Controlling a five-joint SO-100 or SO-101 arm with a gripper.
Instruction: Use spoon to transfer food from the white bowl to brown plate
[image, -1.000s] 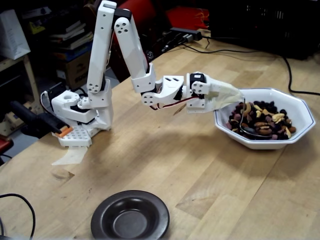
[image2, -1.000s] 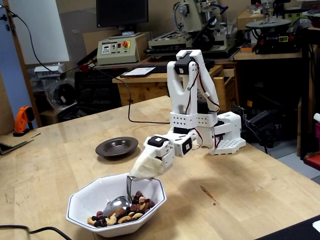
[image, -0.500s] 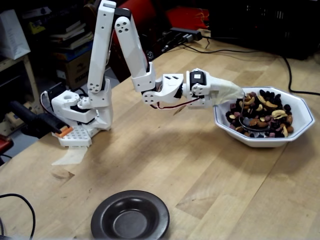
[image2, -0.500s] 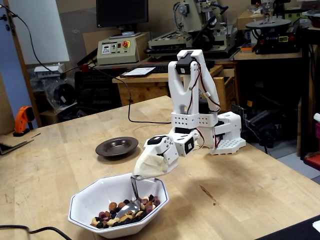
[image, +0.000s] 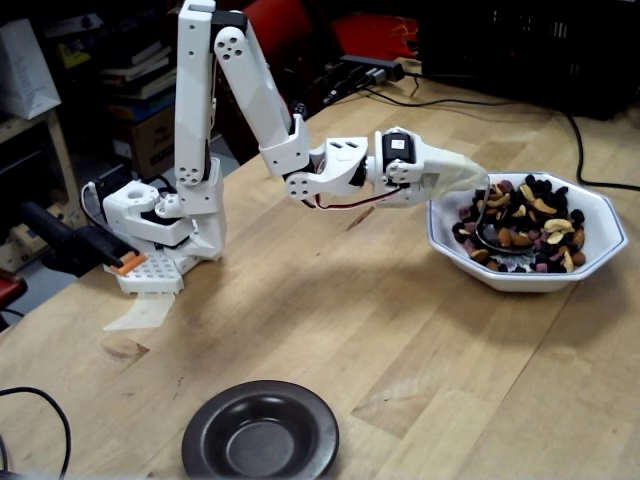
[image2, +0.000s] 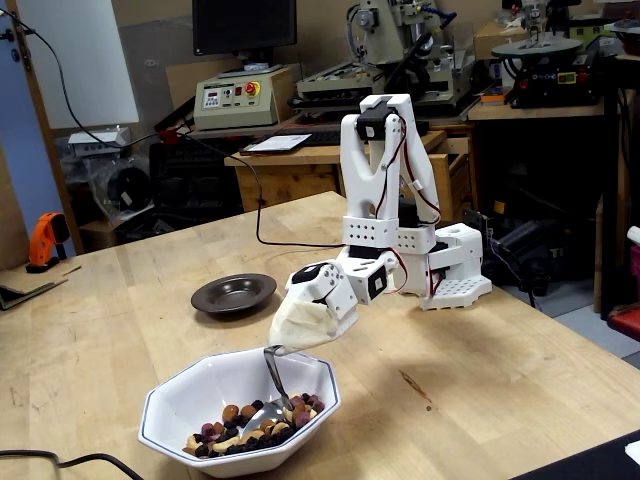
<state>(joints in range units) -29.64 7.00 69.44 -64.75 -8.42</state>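
We see the tool (image: 468, 182) wrapped in pale tape (its jaws hidden, so we cannot tell how far they gape), with the spoon (image2: 275, 385) fixed at its tip and hanging down from it. The spoon's end sits among the food (image: 520, 225) inside the white bowl (image2: 190, 395), directly under the tool. The brown plate (image: 260, 432) lies well apart from the tool on the wooden worktop (image: 330, 330), empty.

Silver spoon (image2: 276, 382) dipping into nuts (image: 525, 225), octagonal white bowl (image2: 180, 395), empty brown plate (image: 260, 432)
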